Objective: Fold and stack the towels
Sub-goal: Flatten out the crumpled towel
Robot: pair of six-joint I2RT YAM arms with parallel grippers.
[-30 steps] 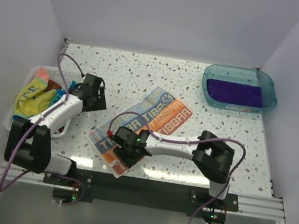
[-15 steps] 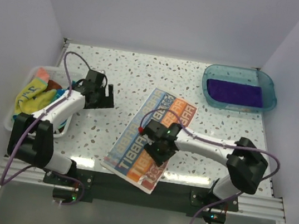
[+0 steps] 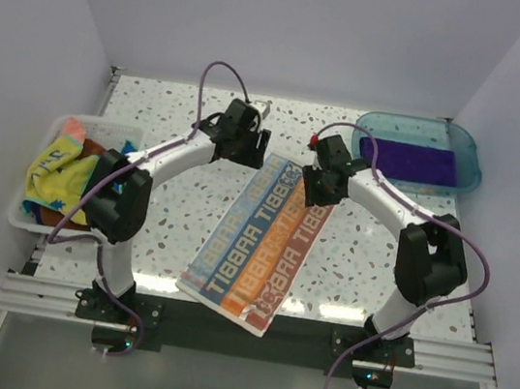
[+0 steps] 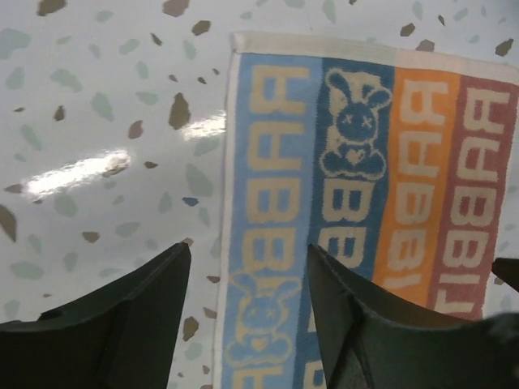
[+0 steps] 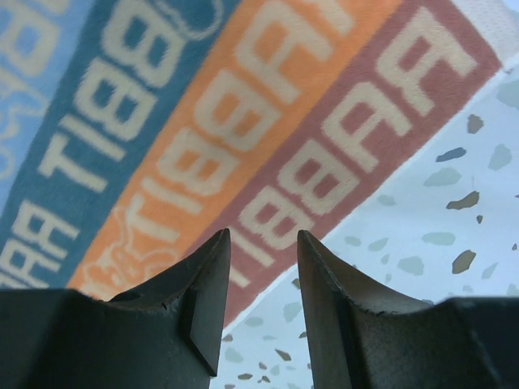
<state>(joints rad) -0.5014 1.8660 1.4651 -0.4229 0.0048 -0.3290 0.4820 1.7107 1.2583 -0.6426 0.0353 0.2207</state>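
Note:
The striped towel with pale "RABBIT" lettering (image 3: 262,244) lies flat and lengthwise on the speckled table; its near end reaches the front edge. My left gripper (image 3: 250,146) hovers at its far left corner, open. In the left wrist view the left gripper (image 4: 247,251) straddles the towel's (image 4: 365,162) white left hem with nothing held. My right gripper (image 3: 321,186) is at the far right corner. In the right wrist view the right gripper (image 5: 262,237) stands open, its gap narrower, over the towel's (image 5: 243,121) red stripe and right hem. A deep purple towel (image 3: 407,161) lies folded in the teal tray (image 3: 473,154).
A white basket (image 3: 104,124) at the left edge holds a heap of towels, with a yellow and blue one (image 3: 53,173) on top. The teal tray sits at the back right corner. White walls enclose the table on three sides.
The right gripper went from the towel's near end to its far right corner, and the towel now lies straighter. The left arm swung from the basket to the far left corner.

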